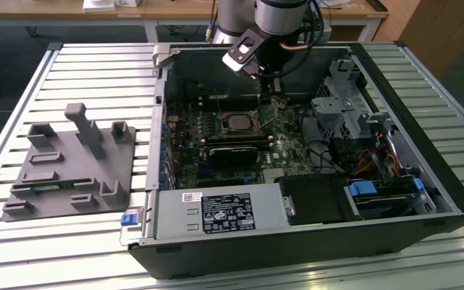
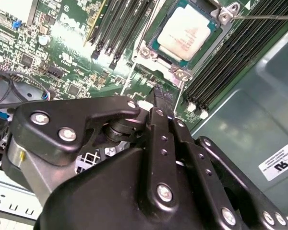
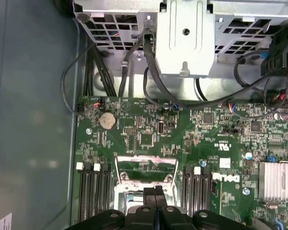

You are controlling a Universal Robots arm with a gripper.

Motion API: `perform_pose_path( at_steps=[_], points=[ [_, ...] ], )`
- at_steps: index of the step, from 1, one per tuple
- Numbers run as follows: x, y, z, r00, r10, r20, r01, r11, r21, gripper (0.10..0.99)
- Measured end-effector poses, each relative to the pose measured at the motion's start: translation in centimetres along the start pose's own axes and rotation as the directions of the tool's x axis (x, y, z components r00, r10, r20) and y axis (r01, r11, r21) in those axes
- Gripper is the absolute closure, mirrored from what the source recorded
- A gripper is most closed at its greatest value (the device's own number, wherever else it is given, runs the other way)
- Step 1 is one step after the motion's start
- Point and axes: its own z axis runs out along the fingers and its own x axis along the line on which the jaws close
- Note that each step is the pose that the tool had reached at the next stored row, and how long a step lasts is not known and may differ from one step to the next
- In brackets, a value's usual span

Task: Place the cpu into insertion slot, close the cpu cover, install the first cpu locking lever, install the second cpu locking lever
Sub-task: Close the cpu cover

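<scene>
The cpu point(image 2: 187, 31), a pale silver square, lies in the insertion slot point(image 2: 158, 53) on the green motherboard; the exterior view shows the cpu point(image 1: 237, 123) mid-case. The cpu cover point(image 3: 146, 158), a thin silvery frame, appears tilted up, with the board showing through its cut-out. My gripper point(image 3: 155, 190) is shut, its black fingers pressed together with nothing seen between them, right by the lower part of the cover. In the second wrist view the gripper point(image 2: 161, 98) hangs just off the slot's hinge side. A thin lever rod point(image 2: 264, 17) runs out from the slot's far corner.
Black memory slots point(image 2: 230, 57) flank the socket on both sides. A metal drive cage point(image 1: 353, 109) and cables point(image 1: 377, 160) fill the case on the exterior view's right, and the power supply point(image 1: 215, 211) sits at the front. A grey fixture plate point(image 1: 70, 163) lies on the table at the left.
</scene>
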Motion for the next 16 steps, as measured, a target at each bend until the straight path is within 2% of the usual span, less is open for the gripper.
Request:
perform_pose_path(
  at_steps=[7,16],
  points=[
    [0.11,1.19,0.21,1.0,-0.002,-0.0002,0.002,1.0,0.001,0.98],
    [0.83,2.69,0.65,1.0,-0.003,-0.0003,0.003,1.0,0.003,0.98]
  ],
)
